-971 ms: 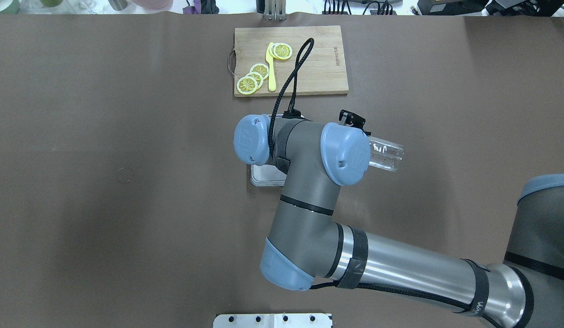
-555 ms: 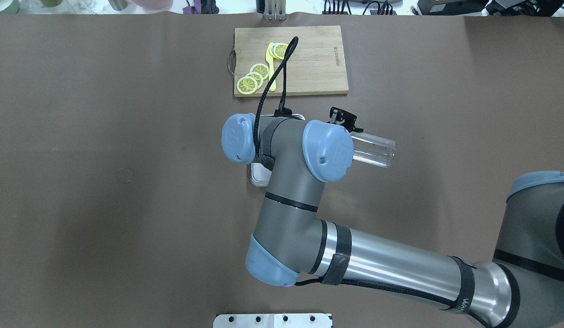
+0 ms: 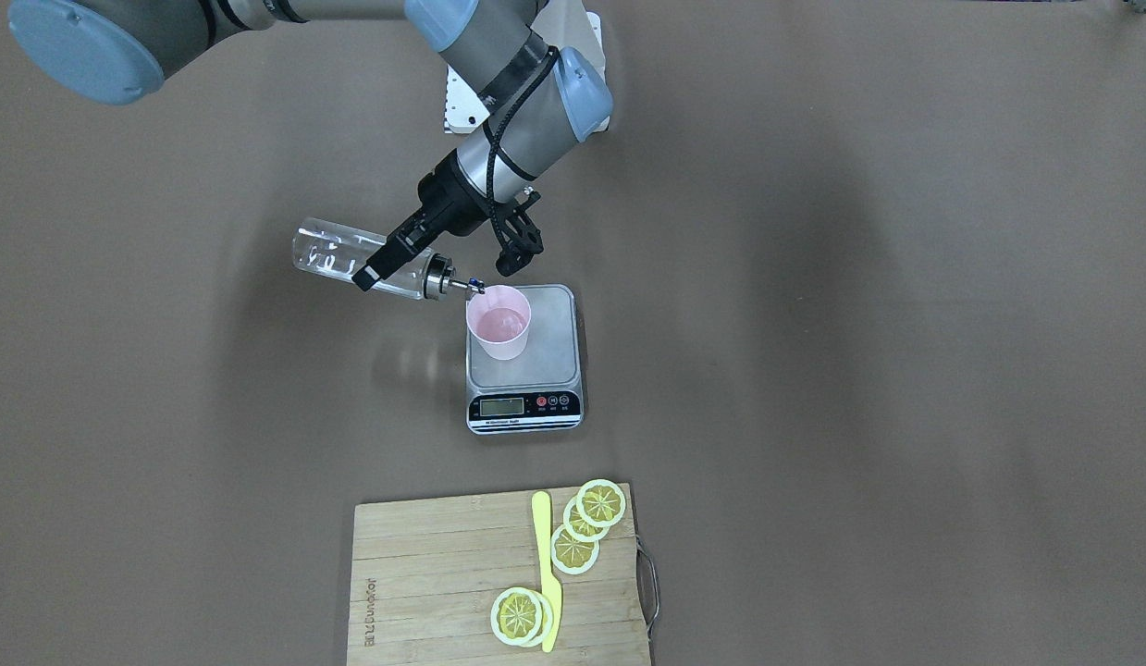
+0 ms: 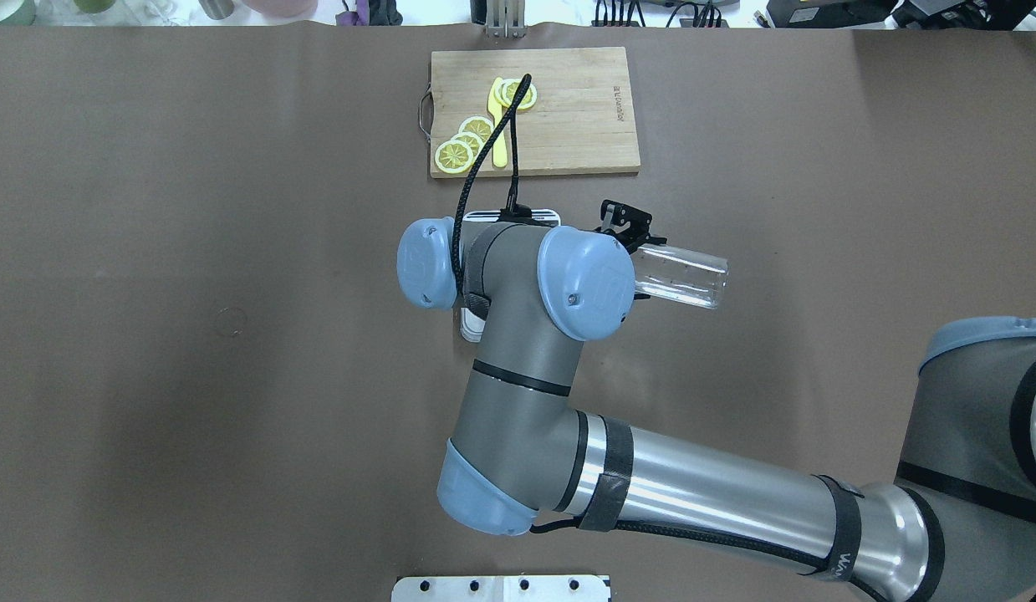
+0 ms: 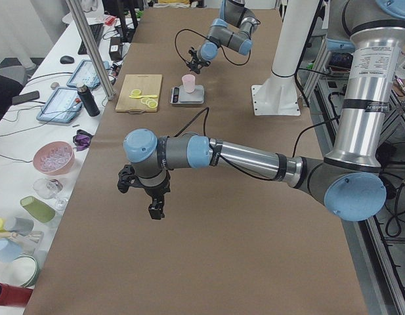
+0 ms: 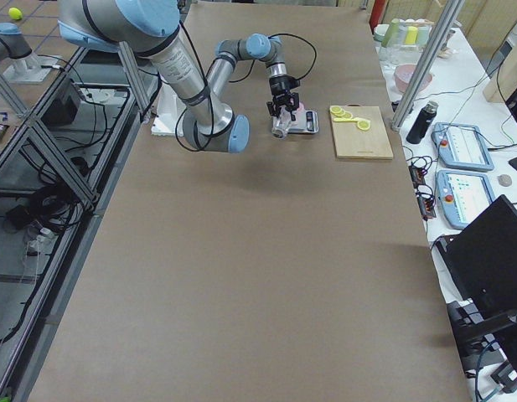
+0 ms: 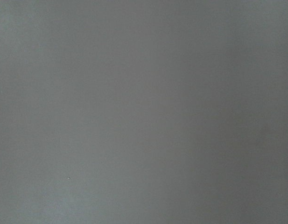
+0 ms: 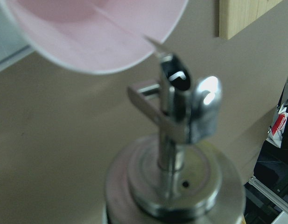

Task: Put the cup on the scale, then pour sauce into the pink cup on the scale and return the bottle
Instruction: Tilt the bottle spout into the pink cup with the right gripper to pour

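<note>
The pink cup (image 3: 499, 322) stands upright on the silver scale (image 3: 554, 347), at its edge nearest the bottle. My right gripper (image 3: 380, 264) is shut on the clear glass bottle (image 3: 337, 254) and holds it tilted almost flat. Its metal spout (image 3: 462, 285) sits at the cup's rim. In the right wrist view the spout (image 8: 174, 116) points into the cup (image 8: 87, 32), and a thin clear streak runs from its tip into the cup. In the overhead view only the bottle's base (image 4: 685, 278) shows past the arm. My left gripper (image 5: 153, 209) hangs over bare table far away; it is empty, but I cannot tell whether it is open or shut.
A wooden cutting board (image 3: 425, 573) with lemon slices (image 3: 586, 523) and a yellow knife (image 3: 545, 573) lies beyond the scale's display side. The right arm's wrist covers most of the scale (image 4: 472, 324) in the overhead view. The left wrist view shows only blank brown table.
My right arm has shifted only slightly left with the bottle in it. The bottle stays tilted towards the cup.
</note>
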`<state>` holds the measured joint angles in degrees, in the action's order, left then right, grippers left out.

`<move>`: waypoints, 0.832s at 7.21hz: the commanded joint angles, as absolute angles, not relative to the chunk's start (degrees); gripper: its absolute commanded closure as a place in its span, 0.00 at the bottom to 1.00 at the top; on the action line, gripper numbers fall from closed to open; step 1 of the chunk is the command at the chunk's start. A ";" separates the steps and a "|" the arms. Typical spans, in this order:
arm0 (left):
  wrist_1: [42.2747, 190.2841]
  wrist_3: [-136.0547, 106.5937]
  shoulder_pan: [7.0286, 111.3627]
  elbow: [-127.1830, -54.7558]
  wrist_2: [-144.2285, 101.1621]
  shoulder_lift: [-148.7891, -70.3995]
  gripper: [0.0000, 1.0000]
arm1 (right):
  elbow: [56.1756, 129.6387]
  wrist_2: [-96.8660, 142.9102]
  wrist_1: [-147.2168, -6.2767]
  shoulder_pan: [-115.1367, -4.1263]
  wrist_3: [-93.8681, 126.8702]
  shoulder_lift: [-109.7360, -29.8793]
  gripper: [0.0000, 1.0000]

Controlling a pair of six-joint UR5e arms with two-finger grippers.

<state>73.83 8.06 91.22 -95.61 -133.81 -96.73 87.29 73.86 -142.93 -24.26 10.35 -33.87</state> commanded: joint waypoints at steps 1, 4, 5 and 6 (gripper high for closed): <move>73.83 8.09 91.23 -95.54 -133.77 -97.12 0.01 | 87.01 73.30 -143.35 -23.73 10.28 -33.75 0.63; 74.00 8.09 91.23 -95.54 -133.94 -97.12 0.01 | 87.01 72.77 -145.72 -23.03 10.28 -33.75 0.63; 74.00 7.74 91.23 -95.54 -133.95 -97.21 0.01 | 87.01 72.77 -146.85 -22.94 10.28 -33.75 0.63; 74.09 7.73 91.23 -95.54 -133.95 -97.29 0.01 | 87.01 72.69 -147.30 -22.77 10.28 -33.84 0.63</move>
